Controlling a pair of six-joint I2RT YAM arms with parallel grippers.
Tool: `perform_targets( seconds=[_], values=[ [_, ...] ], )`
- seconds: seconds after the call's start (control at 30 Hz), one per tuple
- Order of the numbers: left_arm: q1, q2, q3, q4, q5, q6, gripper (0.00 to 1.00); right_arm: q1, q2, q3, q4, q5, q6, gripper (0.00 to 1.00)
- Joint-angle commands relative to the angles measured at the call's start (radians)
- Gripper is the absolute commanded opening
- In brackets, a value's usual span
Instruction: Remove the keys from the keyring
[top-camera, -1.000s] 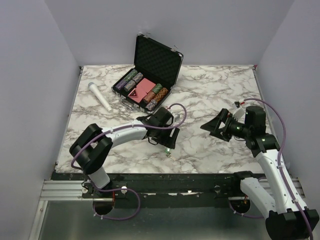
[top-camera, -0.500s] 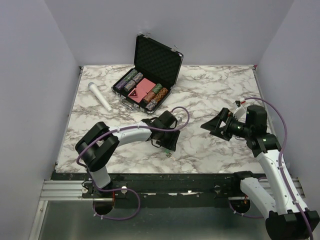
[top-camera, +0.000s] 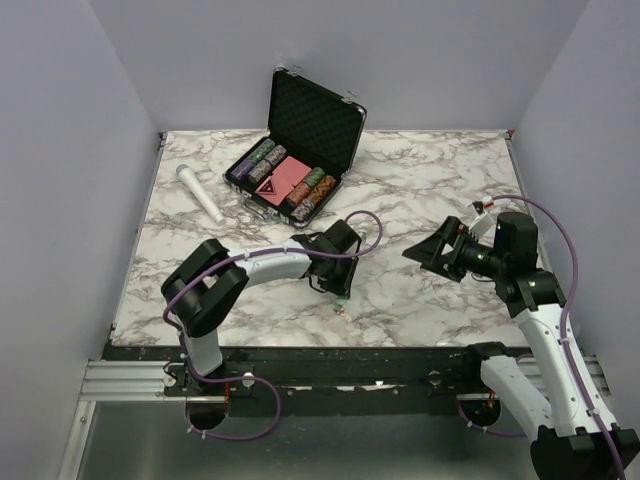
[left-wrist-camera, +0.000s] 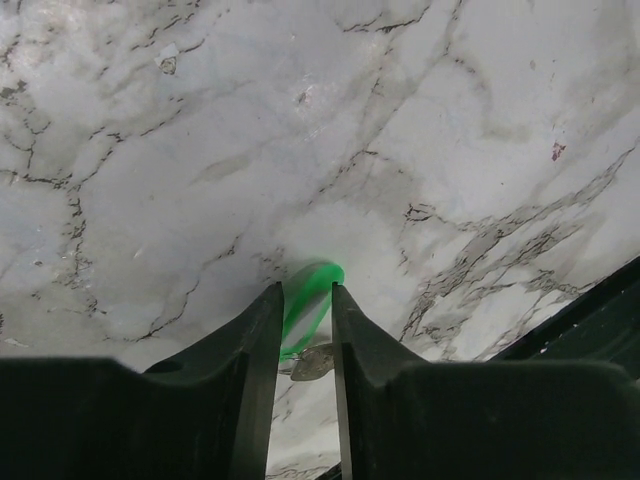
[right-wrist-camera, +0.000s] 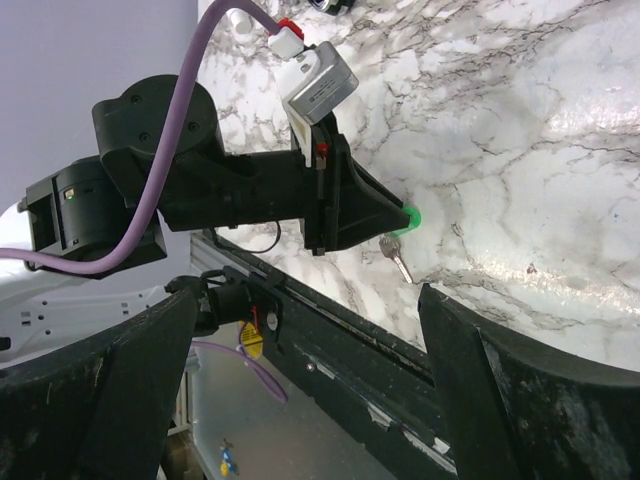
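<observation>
No words, brands or numbers could be read. The pink insert (top-camera: 290, 175) in the chip case (top-camera: 315, 120) carried only a dark red triangle mark (top-camera: 266, 187), without letters.

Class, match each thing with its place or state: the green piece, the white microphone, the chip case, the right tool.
1 green piece
2 white microphone
3 chip case
4 right tool

A lid up, at the back
B wide open, empty
C between the jaws of the left tool
D lying flat, far left

Pairs: 1-C, 2-D, 3-A, 4-B
</observation>
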Motion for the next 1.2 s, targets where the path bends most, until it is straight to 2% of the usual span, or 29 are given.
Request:
perform_targets(
  seconds=[0.0, 0.33, 0.73, 1.17],
  values=[
    [-0.012, 0.063, -0.008, -0.072, -0.056, -0.008, 0.3, 0.001, -0.016, 0.025, -0.035, -0.025, -0.018, 1.0],
    [-0.012, 0.054, -0.012, -0.054, -0.024, 0.009, 0.01, 0.001, -0.022, 0.014, -0.035, -0.021, -0.024, 1.0],
    [-0.012, -0.04, -0.017, -0.061, 0.022, 0.022, 0.0, 0.001, -0.024, 0.003, -0.009, -0.039, 0.002, 1.0],
    [-0.012, -0.136, 0.02, -0.106, 0.004, -0.053, 0.0, 0.001, -0.027, -0.009, 0.03, -0.07, 0.036, 1.0]
  ],
)
